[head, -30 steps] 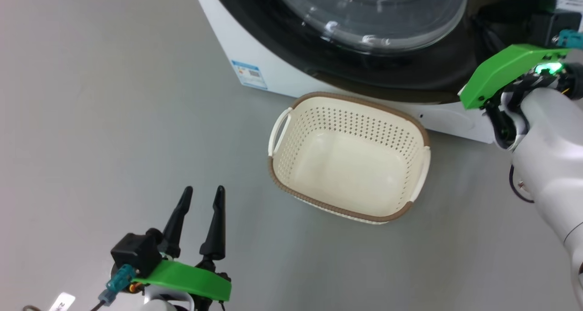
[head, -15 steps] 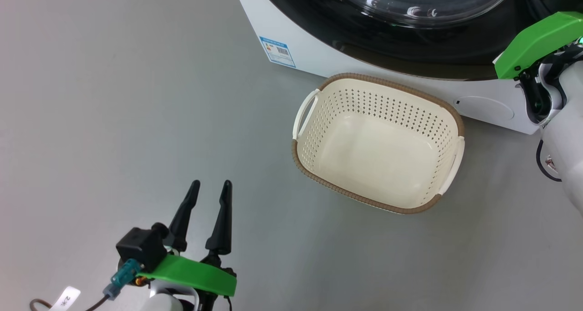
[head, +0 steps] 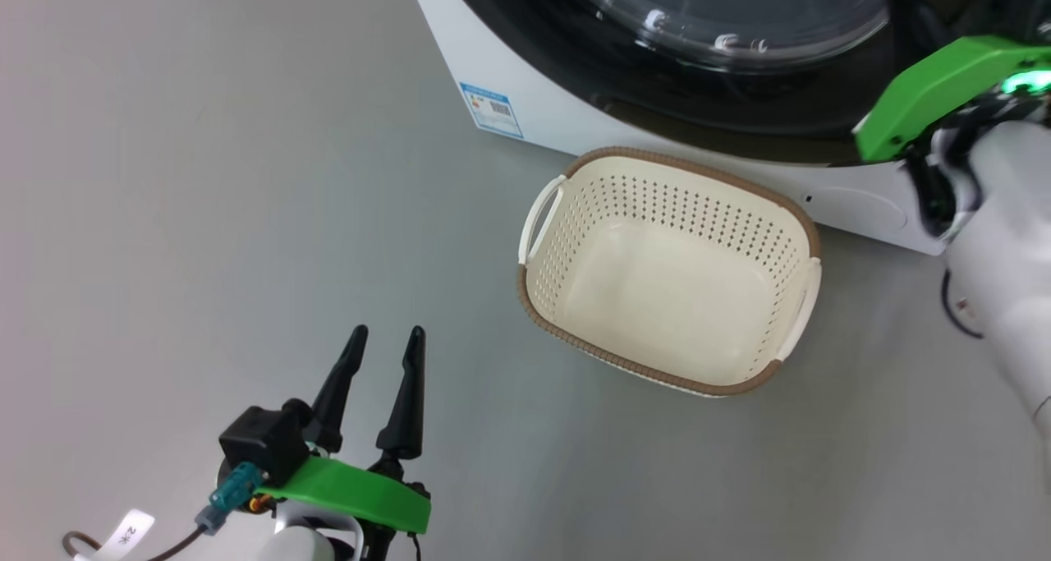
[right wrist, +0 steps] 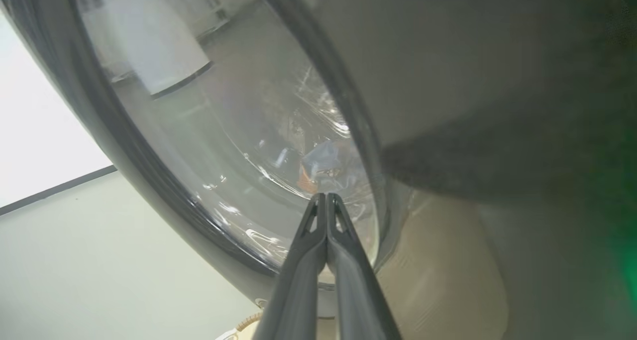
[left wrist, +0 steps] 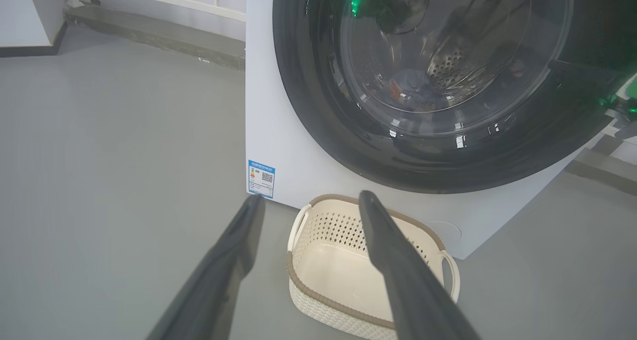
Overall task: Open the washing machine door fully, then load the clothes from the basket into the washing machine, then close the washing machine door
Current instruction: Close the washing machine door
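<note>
In the head view, one washing machine (head: 525,109) is standing at 12 to 1 o'clock, its one washing machine door (head: 657,85) lying black and glossy across the front, and one blue label (head: 491,111) is sitting at the machine's lower corner toward 11 o'clock. One basket (head: 657,160) is resting on the grey floor (head: 205,175) just beside the machine's base, a little to 3 o'clock of centre, showing its bare cream bottom and two side handles. The left gripper (head: 387,333) is hovering at 7 o'clock, well apart from the basket, its two dark fingers spread and grasping nothing. The right arm (head: 1002,257) is reaching in from 3 o'clock toward the door's edge at 2 o'clock under one green cover (head: 928,93). In the left wrist view, the left gripper (left wrist: 311,198) is pointing its two parted fingers toward 12 o'clock, framing the basket (left wrist: 308,300) at 6 o'clock. Above it the door (left wrist: 308,106) is lying against the machine (left wrist: 278,131); I cannot tell whether it is latched. One bundle of the clothes (left wrist: 408,88) is showing blue and orange behind the glass, inside the perforated drum (left wrist: 448,66). In the right wrist view, the right gripper (right wrist: 326,196) is rising from 6 o'clock, its two fingers clenched tight together with nothing between them, tips just beside the door (right wrist: 224,156) glass. The clothes (right wrist: 318,163) are showing through that glass just above the tips.
</note>
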You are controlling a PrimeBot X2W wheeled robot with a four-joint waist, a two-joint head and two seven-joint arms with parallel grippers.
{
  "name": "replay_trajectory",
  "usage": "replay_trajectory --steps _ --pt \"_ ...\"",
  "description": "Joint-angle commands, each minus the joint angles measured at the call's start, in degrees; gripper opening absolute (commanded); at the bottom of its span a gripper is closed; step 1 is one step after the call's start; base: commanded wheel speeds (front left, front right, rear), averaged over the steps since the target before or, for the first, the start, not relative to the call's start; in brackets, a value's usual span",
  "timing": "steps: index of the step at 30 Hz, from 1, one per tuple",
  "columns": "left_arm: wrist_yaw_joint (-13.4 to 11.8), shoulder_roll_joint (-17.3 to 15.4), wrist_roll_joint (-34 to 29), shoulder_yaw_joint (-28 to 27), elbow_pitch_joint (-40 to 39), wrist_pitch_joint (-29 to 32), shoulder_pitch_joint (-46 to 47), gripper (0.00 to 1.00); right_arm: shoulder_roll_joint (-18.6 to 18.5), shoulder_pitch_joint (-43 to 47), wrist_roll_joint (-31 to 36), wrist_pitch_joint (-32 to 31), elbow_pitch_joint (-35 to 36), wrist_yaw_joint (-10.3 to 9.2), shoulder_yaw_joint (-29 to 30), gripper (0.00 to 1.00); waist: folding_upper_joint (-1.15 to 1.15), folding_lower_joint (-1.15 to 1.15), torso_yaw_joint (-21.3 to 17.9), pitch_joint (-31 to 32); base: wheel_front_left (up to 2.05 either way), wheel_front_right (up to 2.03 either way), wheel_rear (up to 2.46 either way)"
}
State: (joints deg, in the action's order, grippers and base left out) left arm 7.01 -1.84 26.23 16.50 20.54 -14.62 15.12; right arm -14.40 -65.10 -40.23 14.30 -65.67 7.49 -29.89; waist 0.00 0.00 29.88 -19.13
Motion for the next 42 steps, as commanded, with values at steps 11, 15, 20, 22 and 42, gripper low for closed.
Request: replay_trajectory --steps 11,15,20,22,42 --pt "-0.02 -1.04 -1.19 -4.09 1.47 -0.38 -0.22 1.00 2.95 10.34 -1.80 0.70 9.71 0.00 -4.01 0.00 0.00 0.00 -5.35 7.28 0.00 0.00 0.00" --pt "-0.05 -1.37 -1.78 -4.61 2.50 -0.38 -0.79 1.00 2.59 15.39 -1.08 0.70 13.91 0.00 -2.98 0.00 0.00 0.00 -7.92 10.07 0.00 0.00 0.00" --pt "-0.08 -1.90 -1.99 -4.84 3.43 -0.38 -1.50 1.00 1.91 21.19 0.96 0.70 18.44 0.00 -0.90 0.00 0.00 0.00 -10.37 12.63 0.00 0.00 0.00" --pt "-0.13 -2.23 -1.99 -5.00 3.86 -0.38 -1.90 1.00 1.46 24.23 2.71 0.70 20.73 0.00 0.90 0.11 0.00 0.00 -11.50 13.83 0.00 0.00 0.00" --pt "-2.68 -5.36 -0.14 -6.70 1.65 1.56 -9.25 1.00 3.23 47.90 14.56 0.40 34.88 0.00 15.19 1.00 0.00 0.00 -20.69 21.68 0.00 0.00 0.00"
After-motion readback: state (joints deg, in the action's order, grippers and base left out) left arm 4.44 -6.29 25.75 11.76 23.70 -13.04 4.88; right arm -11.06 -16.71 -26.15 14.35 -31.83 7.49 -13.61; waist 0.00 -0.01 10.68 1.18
